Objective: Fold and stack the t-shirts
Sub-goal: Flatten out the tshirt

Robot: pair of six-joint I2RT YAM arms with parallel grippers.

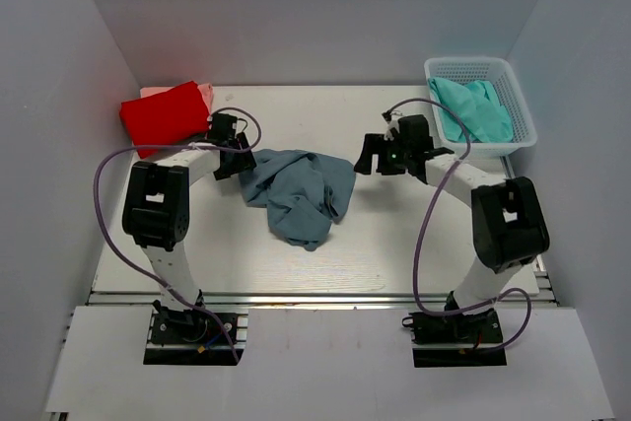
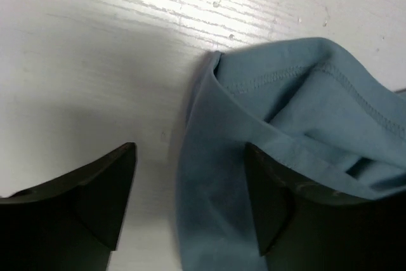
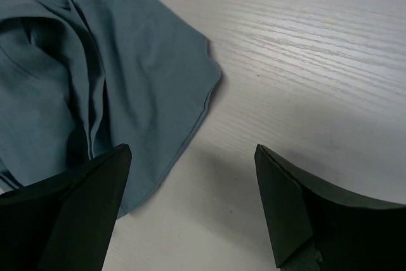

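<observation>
A dusty blue-grey t-shirt (image 1: 296,194) lies crumpled in the middle of the white table (image 1: 394,253). My left gripper (image 1: 240,161) is at its left edge, jaws apart. In the left wrist view the shirt's edge (image 2: 285,112) lies between the fingers of that gripper (image 2: 190,201), and the right one is over the cloth. My right gripper (image 1: 369,155) hangs open just right of the shirt. In the right wrist view the hem (image 3: 114,74) reaches its left finger, with bare table between the fingers of the gripper (image 3: 193,207). A folded red t-shirt (image 1: 166,115) lies on a pink one (image 1: 204,94) at the back left.
A white mesh basket (image 1: 521,96) stands at the back right with a teal t-shirt (image 1: 473,110) in it. White walls close in the table on three sides. Purple cables loop beside both arms.
</observation>
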